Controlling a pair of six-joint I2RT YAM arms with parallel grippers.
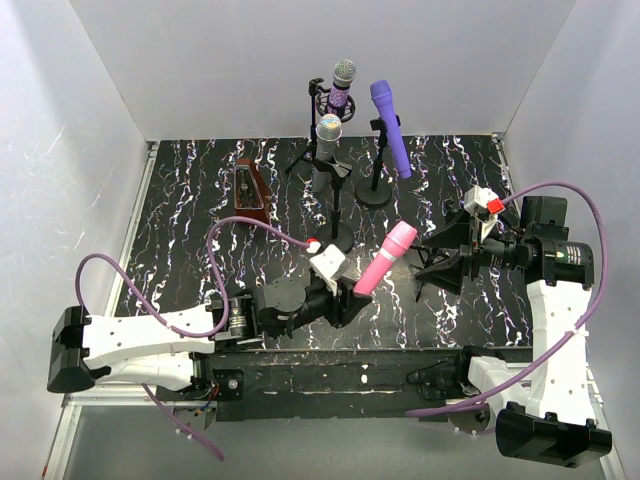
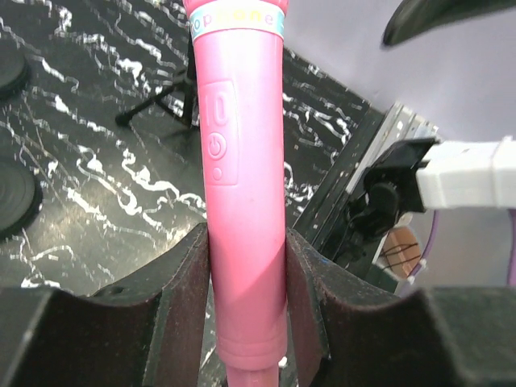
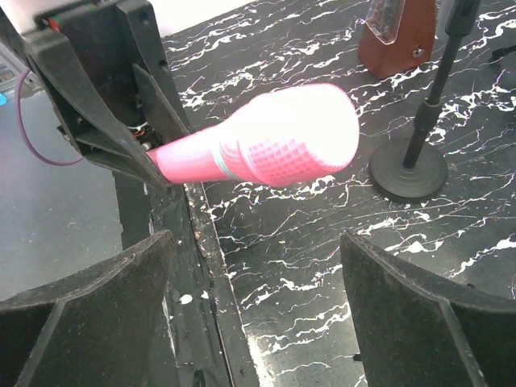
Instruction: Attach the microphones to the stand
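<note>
Black marbled tabletop free at left, black round-base stands blocking the back middle, dark red wedge-shaped box beside them, pink microphone across centre.

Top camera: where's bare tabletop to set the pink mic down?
Bare: back left, between the table edge and the dark red box; back right, beyond the violet microphone's stand. Crowded: the other stands at back centre, and front middle, where the left gripper holds the pink microphone facing the right gripper.
</note>
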